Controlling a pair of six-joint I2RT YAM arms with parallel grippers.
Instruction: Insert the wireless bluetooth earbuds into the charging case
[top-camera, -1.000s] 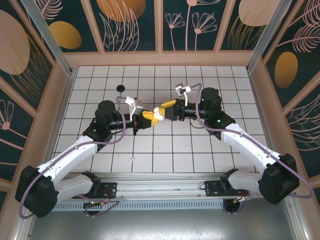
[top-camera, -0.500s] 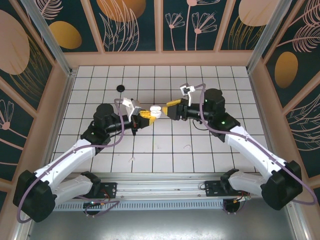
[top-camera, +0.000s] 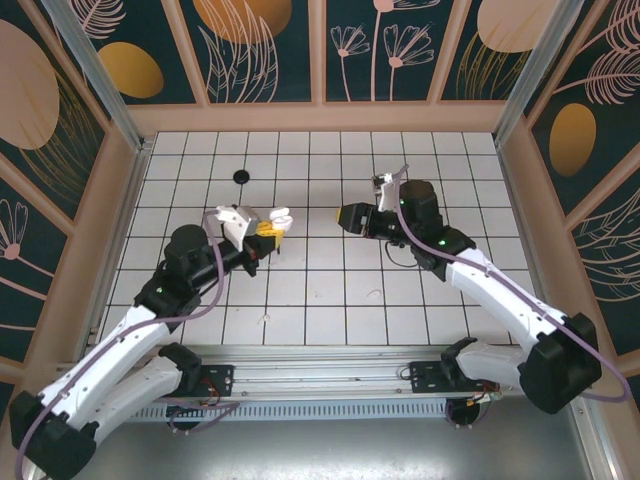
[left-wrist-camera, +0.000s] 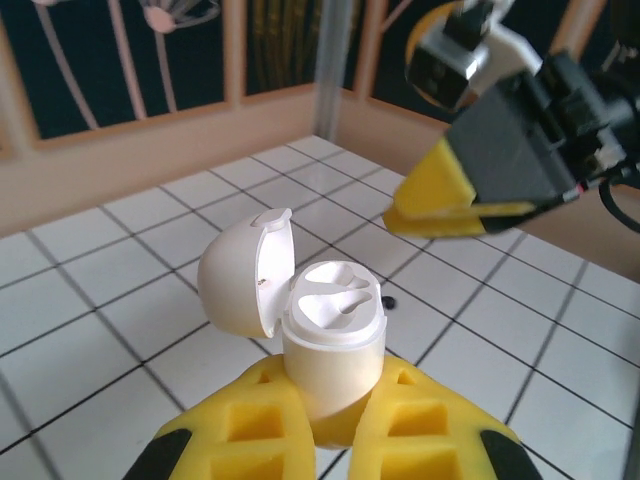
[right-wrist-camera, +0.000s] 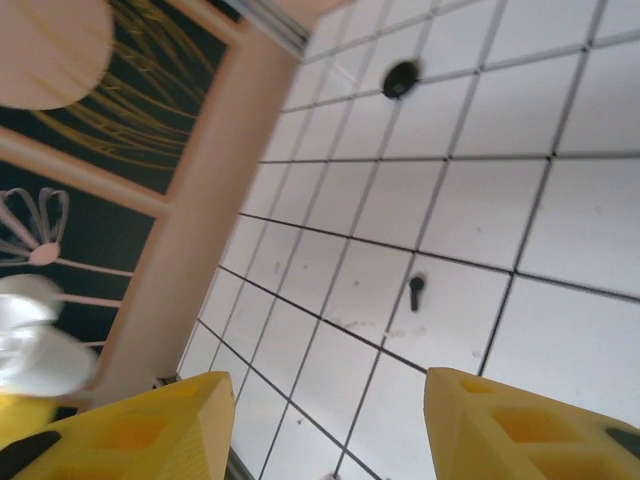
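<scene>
the charging case (left-wrist-camera: 330, 335) was held lid-open with empty sockets, left of centre, clamped at its base by the left gripper (left-wrist-camera: 330, 405). the right gripper (right-wrist-camera: 325, 420) was seen with fingers apart and empty. insertion was judged not yet begun: an earbud (right-wrist-camera: 416, 290) on the tiles would need a fine pinch next.
</scene>
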